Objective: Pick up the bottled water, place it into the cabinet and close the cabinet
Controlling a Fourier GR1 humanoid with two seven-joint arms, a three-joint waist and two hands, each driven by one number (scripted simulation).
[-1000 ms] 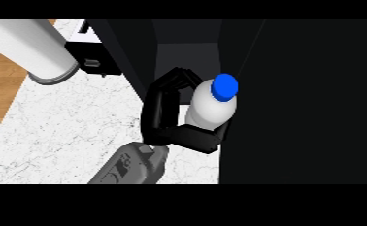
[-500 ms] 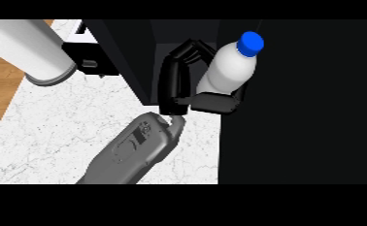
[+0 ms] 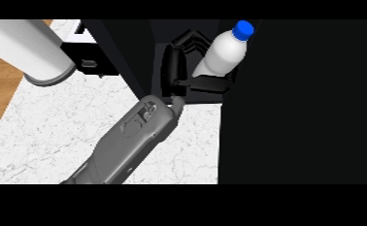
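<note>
Place: a kitchen | Evidence: a white marble-patterned table (image 3: 50, 128) runs beneath a dark cabinet (image 3: 294, 104) standing open | a strip of wooden floor (image 3: 10, 82) shows along the left edge | a pale grey cylinder (image 3: 32, 50) sits at upper left, its nature unclear | a black-and-white fixture (image 3: 90, 57) lies behind, too small to identify.

white marbled counter (image 3: 43, 123), wood floor (image 3: 8, 79) beside.

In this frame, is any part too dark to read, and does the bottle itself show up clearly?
Head view: the cabinet is near-black, so its interior and door edges merge; the bottled water stands out white with a blue cap; the black left hand curled round it partly blends into the dark; the marble counter is evenly lit, without glare.
</note>
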